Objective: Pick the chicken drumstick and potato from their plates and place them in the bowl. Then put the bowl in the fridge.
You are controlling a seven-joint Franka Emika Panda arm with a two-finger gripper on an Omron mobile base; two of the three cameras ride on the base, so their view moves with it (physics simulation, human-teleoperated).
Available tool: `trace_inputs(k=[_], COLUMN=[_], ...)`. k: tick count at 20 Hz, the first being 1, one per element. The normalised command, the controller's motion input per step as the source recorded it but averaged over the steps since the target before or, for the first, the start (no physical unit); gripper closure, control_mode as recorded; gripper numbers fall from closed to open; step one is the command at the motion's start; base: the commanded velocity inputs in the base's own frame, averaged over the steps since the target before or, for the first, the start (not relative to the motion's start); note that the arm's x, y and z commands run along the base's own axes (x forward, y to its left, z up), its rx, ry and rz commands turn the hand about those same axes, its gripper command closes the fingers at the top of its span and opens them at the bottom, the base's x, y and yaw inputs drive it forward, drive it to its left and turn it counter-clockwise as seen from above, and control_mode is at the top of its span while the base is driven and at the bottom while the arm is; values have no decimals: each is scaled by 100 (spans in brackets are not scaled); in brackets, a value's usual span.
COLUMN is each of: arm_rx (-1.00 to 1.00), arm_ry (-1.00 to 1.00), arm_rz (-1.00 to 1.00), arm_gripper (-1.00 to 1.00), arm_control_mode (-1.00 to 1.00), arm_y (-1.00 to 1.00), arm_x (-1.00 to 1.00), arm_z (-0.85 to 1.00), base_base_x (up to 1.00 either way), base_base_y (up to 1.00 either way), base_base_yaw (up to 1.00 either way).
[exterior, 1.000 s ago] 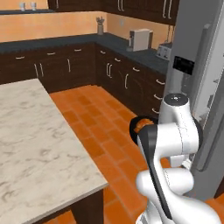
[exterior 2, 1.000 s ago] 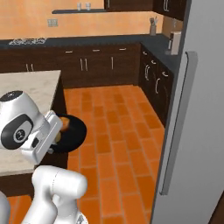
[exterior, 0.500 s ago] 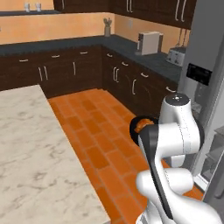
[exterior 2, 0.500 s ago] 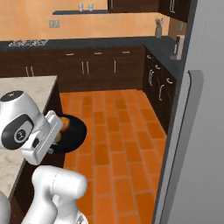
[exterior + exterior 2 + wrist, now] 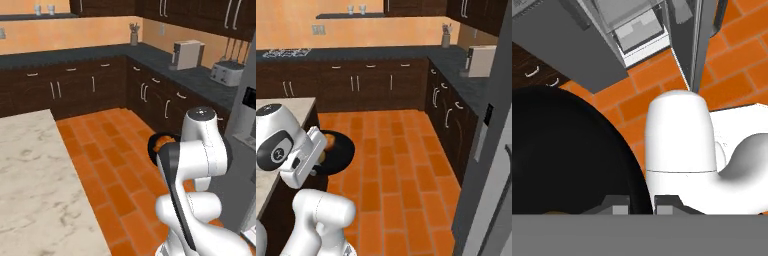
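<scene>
Above the orange brick floor [image 5: 396, 165], right of the marble island [image 5: 35, 185], the gripper [image 5: 634, 205] pinches the black bowl [image 5: 336, 152] rim, fingers nearly shut. Dark cabinets [image 5: 356, 85] line the walls; the grey fridge [image 5: 491, 165] stands open beyond.

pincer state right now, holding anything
pincer: closed on the rim of the black bowl, carried above the orange floor.

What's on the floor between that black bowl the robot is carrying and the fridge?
Nothing stands there. In the right base view, bare orange tile floor runs from the bowl across to the fridge.
</scene>
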Motion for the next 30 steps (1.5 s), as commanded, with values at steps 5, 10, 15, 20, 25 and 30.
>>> trace_inputs(k=[5, 10, 15, 20, 25, 30], arm_rx=[0, 0, 0, 0, 0, 0], arm_ry=[0, 0, 0, 0, 0, 0], arm_rz=[0, 0, 0, 0, 0, 0], arm_gripper=[100, 100, 100, 100, 100, 100], arm_control_mode=[100, 100, 100, 100, 100, 100], arm_y=[0, 0, 0, 0, 0, 0], arm_x=[0, 0, 0, 0, 0, 0], arm_z=[0, 0, 0, 0, 0, 0], base_base_x=[100, 100, 92, 25, 0, 0], base_base_y=[-14, -3, 0, 0, 0, 0], base_base_yaw=[0, -5, -47, -71, -72, -73])
